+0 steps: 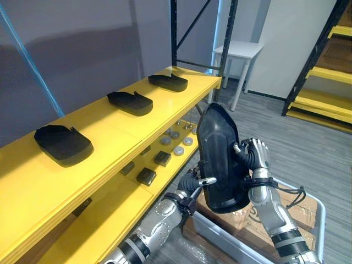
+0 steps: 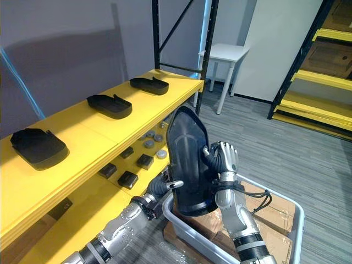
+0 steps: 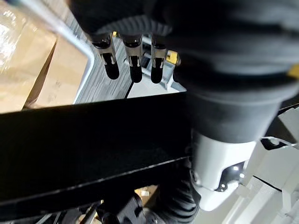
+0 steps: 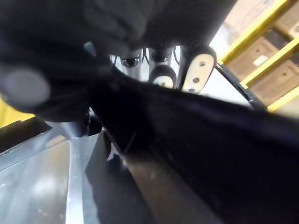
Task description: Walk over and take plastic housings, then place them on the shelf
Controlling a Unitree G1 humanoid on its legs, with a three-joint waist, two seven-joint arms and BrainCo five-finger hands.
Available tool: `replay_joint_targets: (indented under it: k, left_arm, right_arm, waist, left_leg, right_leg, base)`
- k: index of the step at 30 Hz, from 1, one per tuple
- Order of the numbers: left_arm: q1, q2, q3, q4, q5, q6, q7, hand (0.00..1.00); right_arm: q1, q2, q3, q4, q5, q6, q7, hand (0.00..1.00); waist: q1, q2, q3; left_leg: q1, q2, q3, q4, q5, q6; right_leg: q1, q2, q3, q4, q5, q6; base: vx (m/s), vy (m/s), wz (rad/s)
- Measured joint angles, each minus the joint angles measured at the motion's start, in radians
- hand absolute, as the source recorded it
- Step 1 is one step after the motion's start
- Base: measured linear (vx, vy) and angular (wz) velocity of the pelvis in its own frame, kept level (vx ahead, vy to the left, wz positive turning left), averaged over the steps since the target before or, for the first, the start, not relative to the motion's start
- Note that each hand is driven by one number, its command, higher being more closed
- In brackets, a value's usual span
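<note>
Plastic housing (image 1: 220, 159) stands upright between both hands: right hand (image 1: 254, 157) curls round one edge, left hand (image 1: 202, 181) is open at the other, grey bin (image 1: 320, 220) beneath them.

Warehouse: yellow rack shelves (image 1: 110, 132), cardboard boxes (image 2: 280, 209).

The upright plastic housing (image 1: 217, 154) at the frame's centre is glossy black, like the three black housings (image 1: 130, 102) along the bright yellow shelf (image 1: 110, 137) at left. The floor (image 1: 313, 143) at right is grey carpet with fine darker stripes, and the pale grey bin (image 1: 220, 235) at lower right holds brown cardboard boxes (image 1: 305, 212).
</note>
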Motion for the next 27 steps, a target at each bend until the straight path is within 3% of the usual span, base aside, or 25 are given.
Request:
replay_joint_targets:
  k: [5,13,14,27]
  left_arm:
    - [-0.014,0.035,-0.031,-0.051,-0.147,0.006,-0.064,0.00]
    - [-0.014,0.063,-0.034,-0.101,-0.100,-0.001,-0.039,0.00]
    - [-0.014,0.064,-0.040,-0.101,-0.091,-0.001,-0.035,1.00]
    - [-0.006,0.073,-0.031,-0.108,-0.050,-0.015,0.006,1.00]
  right_arm:
    - [-0.006,-0.013,0.042,0.048,0.001,0.000,0.020,1.00]
    - [0.004,-0.004,0.067,0.057,0.029,0.000,0.019,1.00]
    - [0.015,0.000,0.067,0.057,0.054,0.000,0.019,1.00]
    - [0.100,0.066,0.052,0.035,0.325,0.000,-0.007,1.00]
  waist:
    - [0.007,0.000,-0.009]
    - [0.009,0.001,-0.018]
    - [0.014,0.001,-0.023]
    - [0.018,0.001,-0.044]
  left_leg:
    - [0.001,-0.004,-0.012,0.000,0.001,0.001]
    - [-0.008,-0.005,-0.033,-0.001,0.008,0.001]
    - [-0.007,-0.005,-0.033,-0.002,0.008,0.001]
    - [-0.004,-0.004,-0.031,0.000,0.008,0.001]
  right_leg:
    - [0.010,-0.003,-0.015,0.000,0.000,0.000]
    - [0.016,-0.004,-0.038,-0.001,-0.002,0.002]
    - [0.016,-0.004,-0.038,-0.001,-0.002,0.002]
    - [0.018,-0.003,-0.035,-0.001,-0.002,0.002]
  base:
    - [-0.01,0.030,0.09]
    - [-0.02,0.025,0.08]
    - [0.00,0.000,0.00]
    - [0.00,0.005,0.00]
